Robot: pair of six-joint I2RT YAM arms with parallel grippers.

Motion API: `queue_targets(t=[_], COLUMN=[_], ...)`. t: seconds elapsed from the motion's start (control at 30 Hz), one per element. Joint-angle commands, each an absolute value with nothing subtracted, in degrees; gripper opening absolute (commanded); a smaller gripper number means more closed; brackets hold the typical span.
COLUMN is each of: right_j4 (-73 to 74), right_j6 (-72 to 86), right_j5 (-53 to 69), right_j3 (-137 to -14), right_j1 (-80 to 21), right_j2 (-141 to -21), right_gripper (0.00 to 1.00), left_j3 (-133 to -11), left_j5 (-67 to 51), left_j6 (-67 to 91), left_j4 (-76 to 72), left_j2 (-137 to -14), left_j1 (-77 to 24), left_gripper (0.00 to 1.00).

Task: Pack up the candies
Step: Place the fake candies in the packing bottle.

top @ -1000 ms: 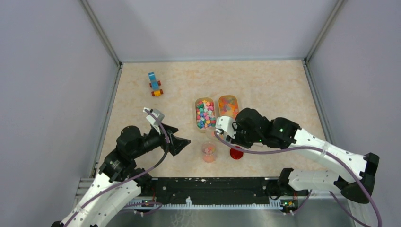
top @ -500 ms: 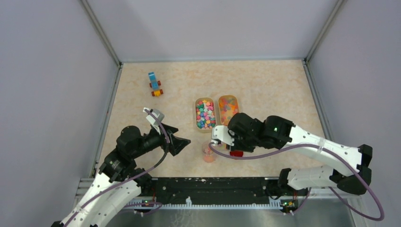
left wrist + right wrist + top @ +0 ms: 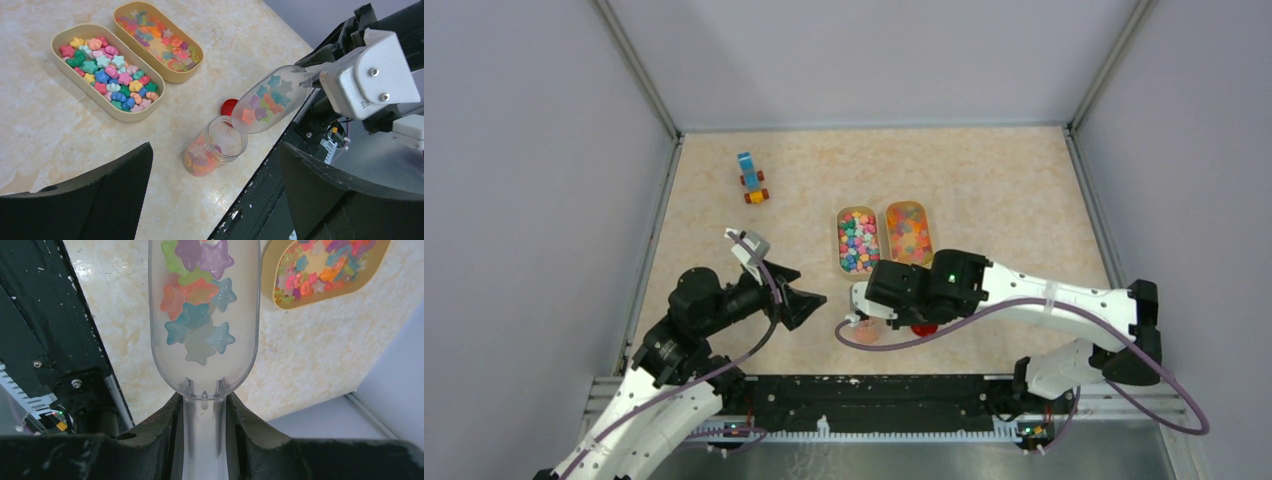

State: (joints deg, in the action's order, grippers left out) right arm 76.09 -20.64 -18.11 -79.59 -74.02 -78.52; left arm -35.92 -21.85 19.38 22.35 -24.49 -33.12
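Observation:
Star-shaped candies [image 3: 107, 70] in many colours fill two beige oval trays, the left one [image 3: 119, 117] and the right one [image 3: 176, 79]. My right gripper [image 3: 204, 430] is shut on the handle of a clear plastic scoop [image 3: 204, 315] that holds several candies. The scoop [image 3: 270, 100] hangs tilted with its mouth right over the open clear jar [image 3: 212, 150], which is partly filled with candies. My left gripper [image 3: 215, 200] is open and empty, hovering just left of the jar [image 3: 869, 337].
A round red lid [image 3: 229, 106] lies on the table just to the right of the jar. A blue-and-orange toy vehicle [image 3: 751, 178] stands at the far left. The black front rail [image 3: 874, 390] runs close to the jar.
My right gripper has turned, tilting the loaded scoop above the jar. The left arm has not moved.

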Motion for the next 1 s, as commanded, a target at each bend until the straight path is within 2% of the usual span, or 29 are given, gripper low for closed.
queue_targets(t=[0.0, 0.57, 0.97], right_j4=[79.86, 85.88, 85.94], right_j6=[-18.43, -17.08, -18.58], right_j5=[-24.70, -36.77, -41.78], right_j3=[-83.63, -87.15, -88.11], right_j1=[-76.41, -82.90, -85.87], right_j2=[-80.78, -88.19, -89.24], right_gripper=[0.00, 0.00, 0.00], left_j3=[-35.94, -35.84, -35.86], left_j5=[-22.58, -22.95, -23.09], left_j6=[19.25, 19.25, 19.24], left_j4=[20.52, 20.48, 20.45], left_j2=[-23.60, -22.94, -22.85], left_j1=[-33.32, -33.36, -33.34], left_gripper=[0.99, 0.99, 0.99])
